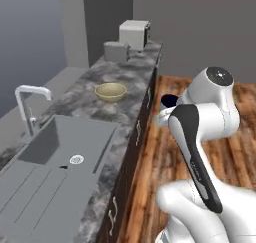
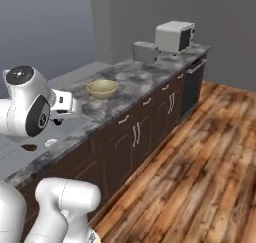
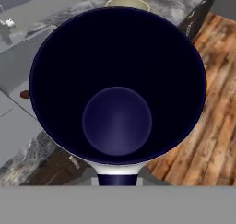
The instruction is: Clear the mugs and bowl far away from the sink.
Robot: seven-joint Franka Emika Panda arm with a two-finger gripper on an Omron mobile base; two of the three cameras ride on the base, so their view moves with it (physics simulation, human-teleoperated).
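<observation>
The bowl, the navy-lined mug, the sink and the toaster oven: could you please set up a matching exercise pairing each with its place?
Things:
1. bowl
2. mug
3. sink
4. toaster oven

Places:
A. far end of the counter
B. held up at the end effector, near the counter's front edge
C. on the counter, beyond the basin
D. recessed in the counter, by the faucet

Pairs: 1-C, 2-B, 3-D, 4-A
</observation>
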